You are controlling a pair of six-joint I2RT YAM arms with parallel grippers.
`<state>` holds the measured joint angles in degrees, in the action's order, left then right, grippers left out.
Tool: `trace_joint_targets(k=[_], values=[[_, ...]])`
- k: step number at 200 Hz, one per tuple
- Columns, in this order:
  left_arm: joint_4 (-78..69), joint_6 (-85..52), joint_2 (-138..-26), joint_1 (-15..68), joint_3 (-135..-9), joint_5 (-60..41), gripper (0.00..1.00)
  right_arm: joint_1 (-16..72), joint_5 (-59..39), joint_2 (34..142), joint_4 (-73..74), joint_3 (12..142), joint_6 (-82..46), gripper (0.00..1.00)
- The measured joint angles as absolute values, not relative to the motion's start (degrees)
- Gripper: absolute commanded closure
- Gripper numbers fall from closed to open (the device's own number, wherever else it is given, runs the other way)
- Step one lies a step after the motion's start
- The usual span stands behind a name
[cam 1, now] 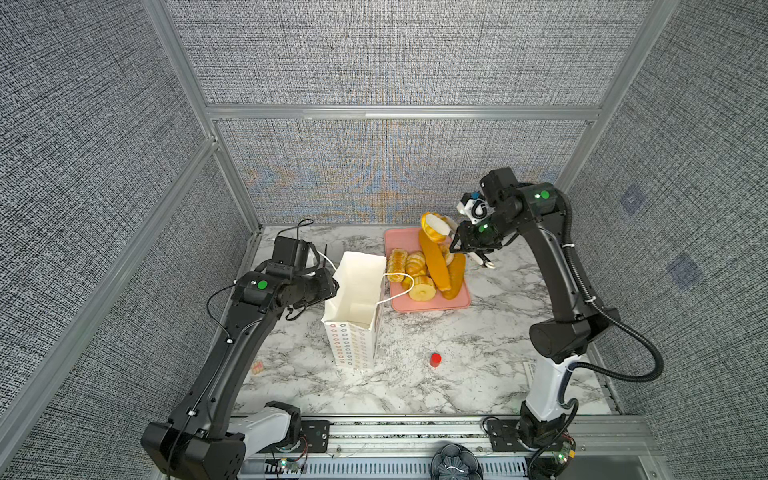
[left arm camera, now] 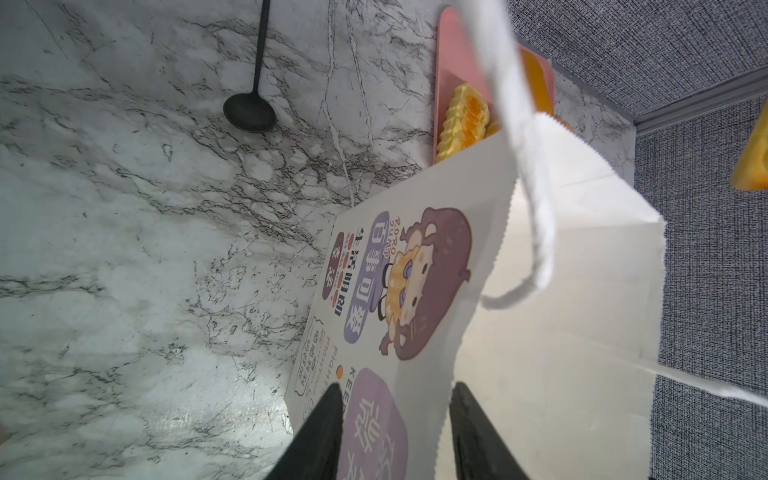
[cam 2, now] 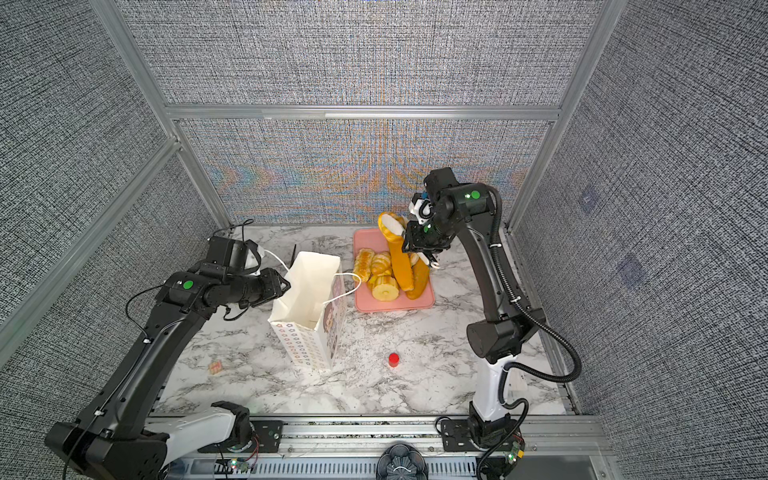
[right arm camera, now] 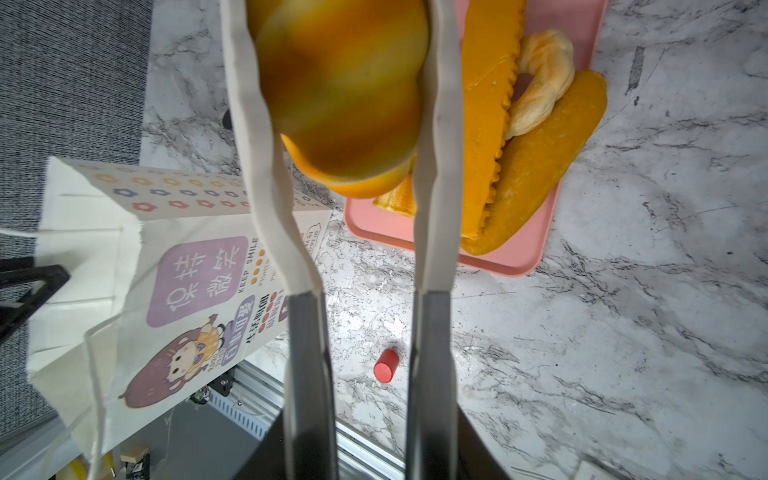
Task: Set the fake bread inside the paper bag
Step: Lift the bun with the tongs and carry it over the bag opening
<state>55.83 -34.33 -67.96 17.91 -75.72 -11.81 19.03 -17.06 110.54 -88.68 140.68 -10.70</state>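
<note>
Two arms engaged: right gripper (cam 1: 458,249) holding tongs clamped on a golden bun (cam 1: 432,237), raised over pink tray's (cam 1: 415,305) far end; other bread (cam 1: 434,262) on tray. Left gripper (left arm camera: 397,388) straddles upright paper bag's (cam 1: 357,286) rim, can't tell if pinching.

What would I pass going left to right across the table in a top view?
Small cube → bag → tray. The red cylinder and the held bun fall within the tray's span, so they are left out.
</note>
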Motion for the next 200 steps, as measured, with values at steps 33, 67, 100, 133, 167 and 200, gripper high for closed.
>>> trace_joint_targets(k=[33,67,100,133,167,200], values=[[55.75,-34.50,-68.14,18.09,-75.50,-11.99,0.82,20.36,-19.42,109.91,-89.41,143.20,-12.36,0.60],[55.40,-35.03,-67.24,18.17,-75.46,-11.33,0.94,22.41,-22.83,108.14,-88.62,143.46,-14.94,0.60],[54.94,-37.19,-65.76,18.17,-75.20,-9.17,1.00,24.60,-26.41,105.65,-85.27,142.80,-18.31,0.59],[52.40,-39.86,-64.27,18.17,-72.75,-8.49,1.00,27.38,-29.28,104.66,-81.49,142.71,-21.89,0.59],[50.59,-42.54,-63.75,18.17,-70.94,-7.29,1.00,30.98,-30.87,104.79,-79.26,143.09,-24.75,0.59],[49.45,-43.97,-64.31,18.17,-71.24,-6.11,1.00,34.83,-31.38,105.34,-78.74,144.31,-25.82,0.59]])
